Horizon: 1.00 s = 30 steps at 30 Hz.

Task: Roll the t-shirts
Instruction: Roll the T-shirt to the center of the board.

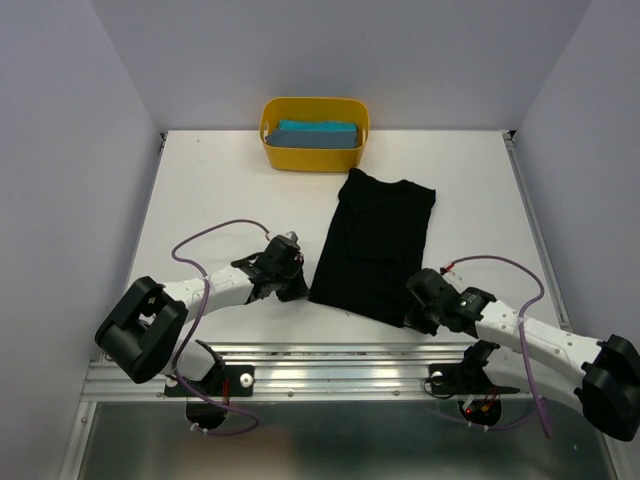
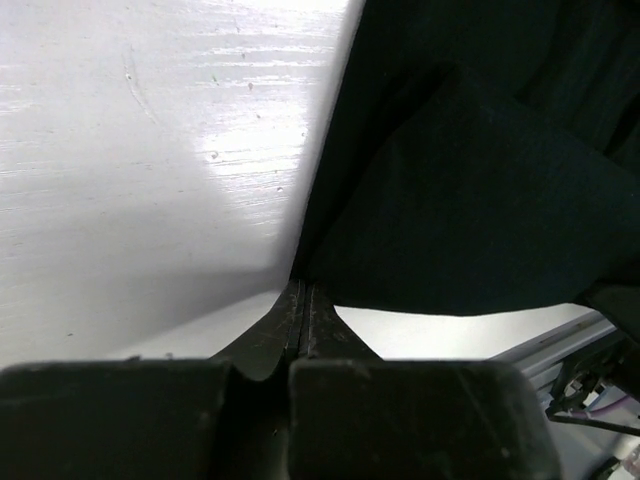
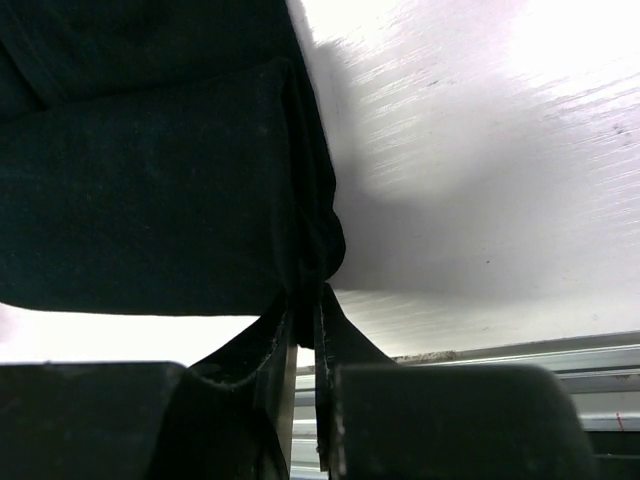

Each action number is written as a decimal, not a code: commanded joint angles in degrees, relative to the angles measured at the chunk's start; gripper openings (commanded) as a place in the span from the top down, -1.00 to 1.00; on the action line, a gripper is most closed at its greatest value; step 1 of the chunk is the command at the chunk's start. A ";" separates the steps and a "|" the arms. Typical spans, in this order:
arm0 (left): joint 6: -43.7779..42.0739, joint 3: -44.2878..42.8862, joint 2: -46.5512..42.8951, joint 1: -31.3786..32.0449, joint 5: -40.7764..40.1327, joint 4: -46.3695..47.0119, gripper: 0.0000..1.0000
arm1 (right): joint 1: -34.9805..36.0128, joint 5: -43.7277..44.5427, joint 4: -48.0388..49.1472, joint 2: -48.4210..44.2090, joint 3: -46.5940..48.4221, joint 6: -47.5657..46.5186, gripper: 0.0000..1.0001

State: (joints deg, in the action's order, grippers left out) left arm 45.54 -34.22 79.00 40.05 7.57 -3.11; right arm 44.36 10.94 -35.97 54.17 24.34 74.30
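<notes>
**Supervisor:** Entry, please. Where are the shirts?

**Operator:** The black t-shirt (image 1: 375,245) lies spread on the table (image 1: 220,190) as a long panel, roughly mid-table. Its far end points at the yellow tub (image 1: 268,140) and its near hem is on the arms' side. From the overhead view I see the teal t-shirt (image 1: 318,134) as a bundle inside that tub, at the table's far edge and well apart from both arms.

**Supervisor:** Left arm?

**Operator:** My left pincer (image 2: 303,292) is down at the hem's near-left corner. The jaws are pressed together, and the cloth's corner runs straight into the tips. I read it as pinched on the black t-shirt. Beside the corner, an upper layer of cloth overlaps a lower one.

**Supervisor:** Right arm?

**Operator:** The right pincer (image 3: 307,292) is at the near-right corner of the same hem. The jaws are nearly together, with a bunched fold of black cloth caught between the tips. It is gripping the shirt.

**Supervisor:** Anything uncertain?

**Operator:** I cannot tell from these views whether the hem is lifted off the table.
</notes>
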 commanded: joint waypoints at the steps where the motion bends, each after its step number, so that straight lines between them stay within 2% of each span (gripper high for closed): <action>1: -0.45 -0.94 -1.30 0.11 1.74 0.57 1.00 | 0.55 3.82 -2.52 -1.52 2.20 0.58 0.99; 12: -2.38 -9.46 -3.51 -0.33 -2.21 -6.19 1.00 | 0.55 8.57 -8.24 -1.79 8.88 -1.88 0.99; 30: -1.42 -14.21 -2.98 -1.29 -3.80 -7.52 1.00 | 0.55 9.63 -9.56 0.84 12.05 -3.99 0.98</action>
State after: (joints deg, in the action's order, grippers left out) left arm 44.45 -45.71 77.06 39.53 5.34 -10.59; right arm 44.36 18.46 -44.45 54.63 34.06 70.89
